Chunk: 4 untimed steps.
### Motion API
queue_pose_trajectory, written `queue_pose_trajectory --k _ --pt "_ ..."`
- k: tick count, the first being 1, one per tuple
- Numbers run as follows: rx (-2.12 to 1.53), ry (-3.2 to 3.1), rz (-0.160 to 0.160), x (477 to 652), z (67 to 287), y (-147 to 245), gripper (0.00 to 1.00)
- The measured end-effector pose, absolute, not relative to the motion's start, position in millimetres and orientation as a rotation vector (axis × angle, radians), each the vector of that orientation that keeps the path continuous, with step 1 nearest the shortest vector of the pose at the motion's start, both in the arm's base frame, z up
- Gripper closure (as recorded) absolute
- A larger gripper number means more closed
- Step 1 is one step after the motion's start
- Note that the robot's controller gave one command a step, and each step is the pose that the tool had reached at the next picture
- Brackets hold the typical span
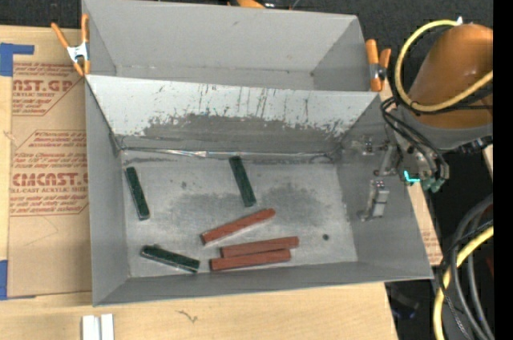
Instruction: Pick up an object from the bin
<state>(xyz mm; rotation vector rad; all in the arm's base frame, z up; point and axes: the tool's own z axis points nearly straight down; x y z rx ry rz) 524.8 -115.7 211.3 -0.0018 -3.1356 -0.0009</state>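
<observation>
Gripper [373, 200] hangs at the right side of the bin [240, 34], above the sloping right wall and just off the flat floor. I cannot tell how wide it stands, and I see nothing carried in it. By my reading the pick has not begun: every piece lies loose on the floor.

Nearest to it is a pair of red-brown bars [255, 252] lying side by side near the front edge, with a tilted red-brown bar [238, 225] just above them. Three dark green bars are further left: one upright near the middle [242, 181], one by the left wall [136, 192], one at the front left [170, 258].

Underneath, the grey metal floor is scuffed and the back wall streaked. Between the gripper and the red-brown pieces the floor lies bare, so I judge there is room to come down.
</observation>
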Motion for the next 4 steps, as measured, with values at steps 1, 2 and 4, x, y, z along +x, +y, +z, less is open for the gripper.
queue_pose_trajectory --k 1,2,4 --pt "0.279 -3.124 -0.006 522.9 127.9 -34.6 0.00" --pt "0.196 -3.129 -0.005 488.4 68.5 9.9 0.00" --pt "0.388 -3.122 -0.001 522.5 93.8 23.8 1.00"
